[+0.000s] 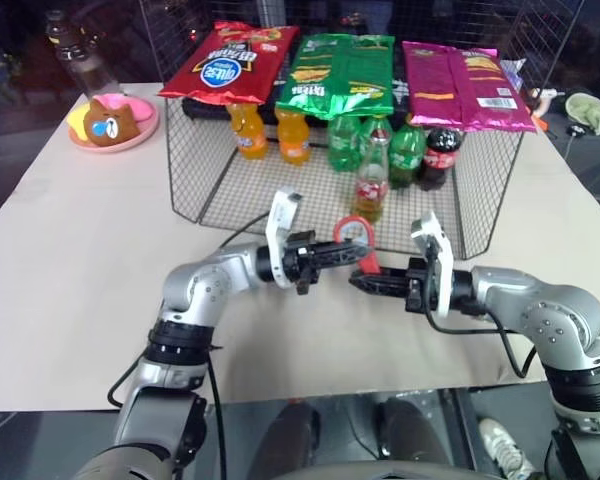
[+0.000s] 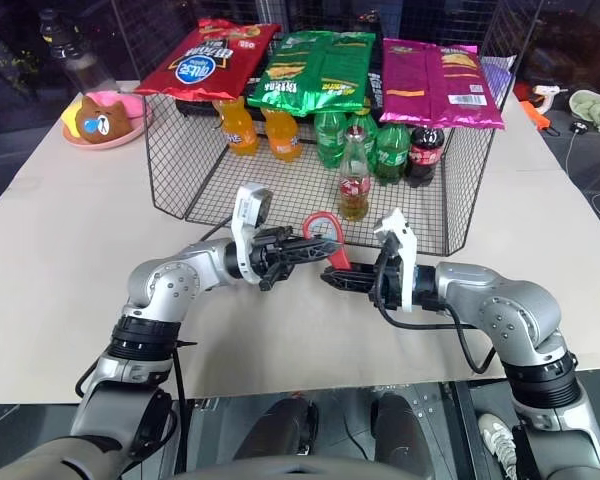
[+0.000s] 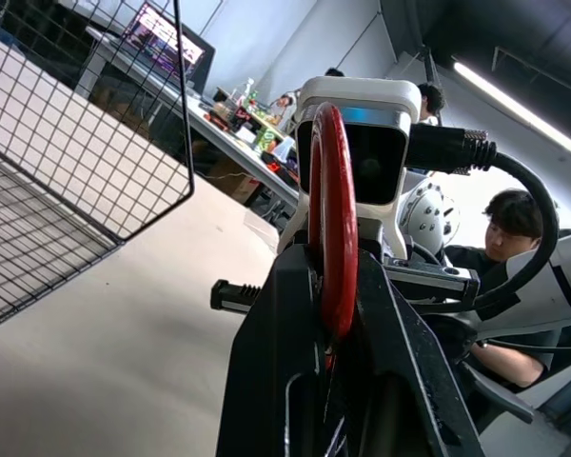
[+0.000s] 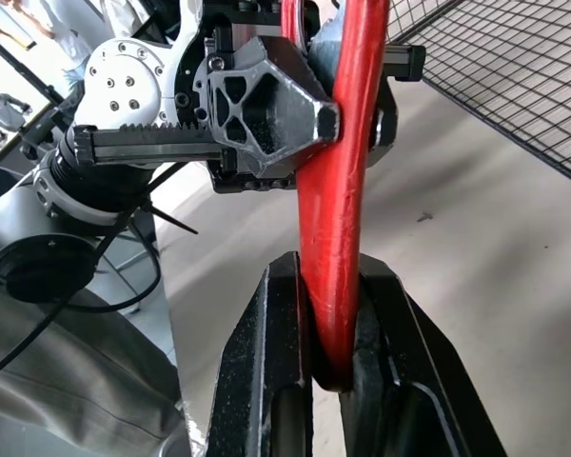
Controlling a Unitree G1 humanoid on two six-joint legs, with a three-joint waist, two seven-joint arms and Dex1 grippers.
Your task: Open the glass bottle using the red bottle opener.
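The red bottle opener (image 1: pixel 357 233) hangs in the air in front of me, ring head up, over the tan table (image 1: pixel 90 290). My left gripper (image 1: pixel 352 253) is shut on its upper part and my right gripper (image 1: pixel 364 279) is shut on its lower handle end. The left wrist view shows the opener (image 3: pixel 334 209) edge-on between the black fingers (image 3: pixel 276 362). The right wrist view shows the red handle (image 4: pixel 341 219) pinched by my fingers (image 4: pixel 266 381). The glass bottle (image 1: pixel 371 182), amber drink and red-and-white label, stands upright inside the wire basket just behind the opener.
The wire basket (image 1: pixel 210 190) holds orange bottles (image 1: pixel 247 130), green bottles (image 1: pixel 344 142) and a dark cola bottle (image 1: pixel 441 152), with snack bags (image 1: pixel 340 72) across its top. A pink plate with a bear toy (image 1: pixel 110 122) sits back left. A person (image 3: pixel 509 238) sits off to my right.
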